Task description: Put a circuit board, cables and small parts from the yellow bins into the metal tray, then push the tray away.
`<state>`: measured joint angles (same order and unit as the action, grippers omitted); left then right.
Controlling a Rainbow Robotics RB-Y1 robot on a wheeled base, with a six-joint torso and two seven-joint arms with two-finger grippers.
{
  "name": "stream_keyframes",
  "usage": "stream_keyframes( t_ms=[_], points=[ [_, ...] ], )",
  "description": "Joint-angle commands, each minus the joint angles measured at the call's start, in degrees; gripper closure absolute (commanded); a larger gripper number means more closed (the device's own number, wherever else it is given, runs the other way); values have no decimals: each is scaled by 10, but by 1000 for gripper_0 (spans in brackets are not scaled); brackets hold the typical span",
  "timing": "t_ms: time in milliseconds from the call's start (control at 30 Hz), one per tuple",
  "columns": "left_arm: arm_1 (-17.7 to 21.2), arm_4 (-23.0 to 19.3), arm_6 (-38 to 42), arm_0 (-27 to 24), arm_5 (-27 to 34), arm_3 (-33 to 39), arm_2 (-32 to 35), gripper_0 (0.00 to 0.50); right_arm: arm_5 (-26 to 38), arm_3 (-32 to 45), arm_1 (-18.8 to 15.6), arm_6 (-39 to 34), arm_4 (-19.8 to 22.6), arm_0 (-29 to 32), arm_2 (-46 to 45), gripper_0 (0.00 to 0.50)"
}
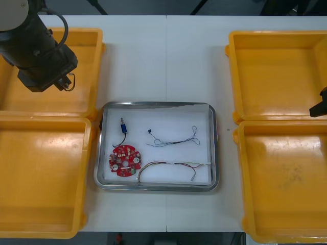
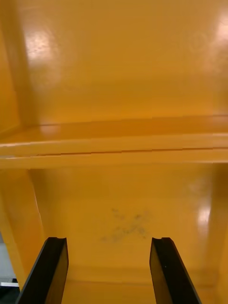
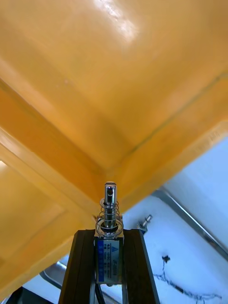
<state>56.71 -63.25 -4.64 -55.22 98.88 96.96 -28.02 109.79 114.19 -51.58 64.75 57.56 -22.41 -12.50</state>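
Note:
My left gripper (image 1: 62,81) hangs over the far left yellow bin (image 1: 76,104), near the corner closest to the tray. In the left wrist view it (image 3: 109,233) is shut on a small metal part (image 3: 109,209) with a spring and a blue label. The metal tray (image 1: 156,105), white inside, holds a round red circuit board (image 1: 125,160), a small metal part (image 1: 122,124) on a black cable, a twisted blue and white cable (image 1: 174,139) and a red and yellow cable (image 1: 171,165). My right gripper (image 2: 108,243) stands open over the near right bin (image 2: 123,199), holding nothing.
Two yellow bins flank the tray on each side: near left (image 1: 41,173), far right (image 1: 276,71), near right (image 1: 286,184). All look bare inside. My right arm (image 1: 319,107) shows at the right edge. The tray's rim (image 3: 190,219) lies just beyond the bin corner.

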Motion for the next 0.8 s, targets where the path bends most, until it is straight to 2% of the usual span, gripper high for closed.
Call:
stream_keyframes(
  t_ms=[33, 233, 367, 600, 800],
  points=[
    [23, -5, 57, 0, -15, 71, 16, 500, 2, 16, -26, -36, -14, 22, -16, 0],
    [-1, 28, 109, 36, -33, 147, 14, 500, 2, 16, -29, -49, -22, 51, -25, 0],
    [-26, 65, 119, 42, -36, 177, -19, 500, 2, 16, -29, -49, -21, 72, -44, 0],
    [-85, 157, 130, 42, -48, 184, -96, 500, 2, 16, -28, -52, -24, 83, -44, 0],
    [-129, 206, 136, 42, -61, 176, -148, 500, 2, 16, -29, -51, -19, 84, -44, 0]
  ],
)
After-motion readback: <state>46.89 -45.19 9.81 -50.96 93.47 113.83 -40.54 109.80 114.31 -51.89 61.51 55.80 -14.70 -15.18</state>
